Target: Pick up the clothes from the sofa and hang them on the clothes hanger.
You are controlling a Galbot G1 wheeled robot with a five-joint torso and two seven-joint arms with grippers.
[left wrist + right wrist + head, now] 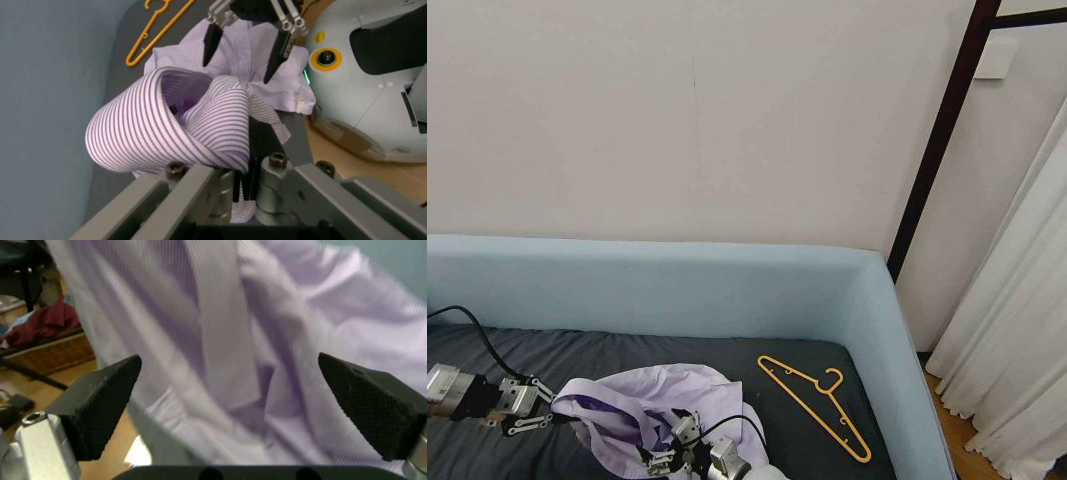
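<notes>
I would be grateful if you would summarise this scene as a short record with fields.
shirt: purple-striped, bunched on the sofa seat
hanger: orange, flat on the seat, apart from the shirt
left gripper: shut on a shirt fold
right gripper: open, at the shirt's near edge

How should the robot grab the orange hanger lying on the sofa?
I'd grip the hanger at its neck, just under the hook, coming straight down from above. It lies flat on the sofa, so probably only a top pinch across that thin bar can close round it.
</notes>
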